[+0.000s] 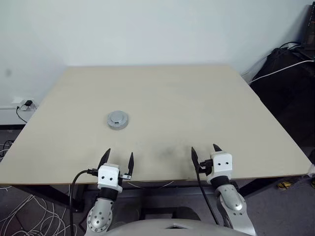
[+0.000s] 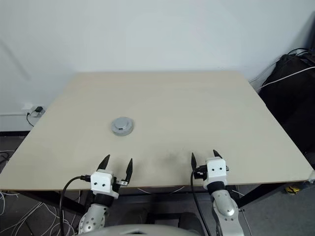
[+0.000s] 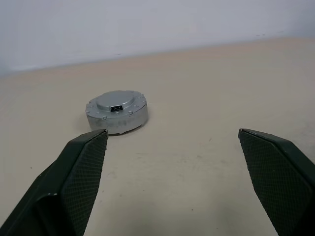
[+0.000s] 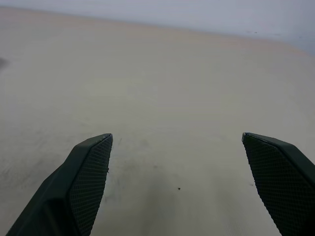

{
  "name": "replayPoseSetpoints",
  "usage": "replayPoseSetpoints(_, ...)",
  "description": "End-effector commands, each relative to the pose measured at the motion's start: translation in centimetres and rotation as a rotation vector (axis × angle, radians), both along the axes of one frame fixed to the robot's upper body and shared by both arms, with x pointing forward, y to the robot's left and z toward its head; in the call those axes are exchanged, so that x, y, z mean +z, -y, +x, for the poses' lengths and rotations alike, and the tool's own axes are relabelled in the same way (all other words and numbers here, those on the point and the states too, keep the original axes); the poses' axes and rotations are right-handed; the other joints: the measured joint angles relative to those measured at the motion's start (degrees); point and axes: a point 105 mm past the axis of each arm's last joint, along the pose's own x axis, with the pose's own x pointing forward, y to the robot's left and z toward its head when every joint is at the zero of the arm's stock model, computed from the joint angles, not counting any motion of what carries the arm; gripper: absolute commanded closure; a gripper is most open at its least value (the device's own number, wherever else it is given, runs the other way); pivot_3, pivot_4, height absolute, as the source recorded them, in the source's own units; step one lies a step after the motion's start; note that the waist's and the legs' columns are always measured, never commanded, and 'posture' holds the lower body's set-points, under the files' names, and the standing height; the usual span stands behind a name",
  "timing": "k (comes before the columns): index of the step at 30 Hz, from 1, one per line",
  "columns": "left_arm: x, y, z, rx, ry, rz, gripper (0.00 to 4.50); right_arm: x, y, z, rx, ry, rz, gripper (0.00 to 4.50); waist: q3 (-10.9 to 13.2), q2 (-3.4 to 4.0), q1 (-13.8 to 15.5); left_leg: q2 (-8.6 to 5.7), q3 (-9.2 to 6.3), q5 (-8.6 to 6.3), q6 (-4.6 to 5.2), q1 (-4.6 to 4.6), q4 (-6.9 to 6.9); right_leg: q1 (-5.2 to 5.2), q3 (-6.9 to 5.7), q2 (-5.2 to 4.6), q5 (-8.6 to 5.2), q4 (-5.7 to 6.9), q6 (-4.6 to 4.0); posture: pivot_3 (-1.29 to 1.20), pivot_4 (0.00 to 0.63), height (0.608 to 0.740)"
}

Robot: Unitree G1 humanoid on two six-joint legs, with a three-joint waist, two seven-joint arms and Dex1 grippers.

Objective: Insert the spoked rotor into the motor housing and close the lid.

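A round silvery motor housing (image 1: 118, 123) rests on the left half of the table (image 1: 197, 98), with the grey lid (image 1: 117, 117) lying flat on top of it. The lid (image 3: 116, 100) has a raised hub with a small dark mark. The spoked rotor is hidden. My left gripper (image 1: 118, 160) hovers open over the table's front edge, straight in front of the housing (image 3: 118, 118) and well short of it. Open too, my right gripper (image 1: 204, 151) is at the front edge further right, with bare tabletop between its fingers (image 4: 93, 167).
A black bag with white cables (image 1: 290, 64) stands beyond the table's right edge. Loose cables (image 1: 19, 211) lie on the floor at the left, below a wall socket (image 1: 22, 104). A white wall rises behind the table.
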Motion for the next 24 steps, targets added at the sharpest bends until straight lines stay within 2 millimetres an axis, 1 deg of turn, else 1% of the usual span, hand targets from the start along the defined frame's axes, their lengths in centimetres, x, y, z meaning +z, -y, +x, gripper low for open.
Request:
replayPoseSetpoints(1,0.4,-0.3,-0.1,0.016,0.025,-0.003,0.03,1.3,0.2,0.3,0.006,0.041,-0.001,0.00,0.00,0.00,0.01,0.00,0.00,0.00,0.00,0.00,0.00,0.00,0.00,0.00,0.00,0.00,0.00,0.00,0.000,0.740)
replayPoseSetpoints(9,0.3,-0.4,-0.2,0.049,0.016,-0.007,0.03,0.8,0.3,0.4,0.028,0.024,0.003,0.00,0.02,-0.03,0.03,0.00,0.00,0.00,0.00,0.00,0.01,0.01,-0.01,0.00,-0.03,-0.01,0.02,0.00,0.000,0.740)
replayPoseSetpoints(14,0.0,-0.4,-0.2,0.059,0.010,-0.008,0.03,0.0,0.7,0.6,0.031,0.013,0.007,0.00,0.04,-0.05,0.04,0.00,0.00,0.00,0.00,0.02,0.03,0.04,-0.05,-0.01,-0.03,0.01,0.02,0.00,0.000,0.740)
replayPoseSetpoints(21,-0.3,-0.5,-0.3,0.067,0.003,-0.004,0.03,-0.5,0.9,0.4,0.034,0.011,0.013,0.00,0.03,-0.04,0.05,0.00,0.00,0.00,0.00,0.01,0.04,0.04,-0.06,-0.01,-0.03,0.00,0.02,0.00,0.000,0.740)
replayPoseSetpoints(24,-0.5,-0.5,-0.4,0.064,-0.005,-0.004,0.03,-1.0,1.1,0.4,0.033,0.004,0.017,0.00,0.04,-0.05,0.04,0.00,0.00,0.00,0.01,0.03,0.06,0.07,-0.07,-0.01,-0.03,0.01,0.02,0.00,0.000,0.740)
